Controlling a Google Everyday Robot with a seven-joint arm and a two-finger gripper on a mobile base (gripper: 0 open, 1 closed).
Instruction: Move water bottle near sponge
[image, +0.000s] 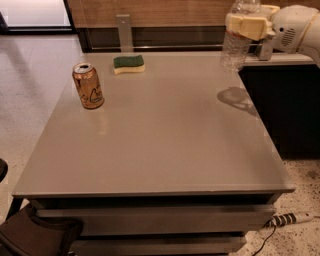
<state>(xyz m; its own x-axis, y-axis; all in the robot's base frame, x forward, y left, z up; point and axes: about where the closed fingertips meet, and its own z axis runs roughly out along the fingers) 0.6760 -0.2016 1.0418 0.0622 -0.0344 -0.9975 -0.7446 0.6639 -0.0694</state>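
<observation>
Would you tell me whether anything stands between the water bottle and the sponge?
Nothing visible does: the pincer holds the water bottle above the table, far right; the can stands left of the sponge.

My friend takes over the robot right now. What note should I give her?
Gripper: top right of the view, shut on the bottle, holding it upright in the air over the table's far right corner.
Sponge: lies at the table's far edge, left of the middle. A can stands further left and nearer.
Done: the bottle is gripped and off the table.
Left: carry it left to the sponge, set it down beside it, let go.
</observation>
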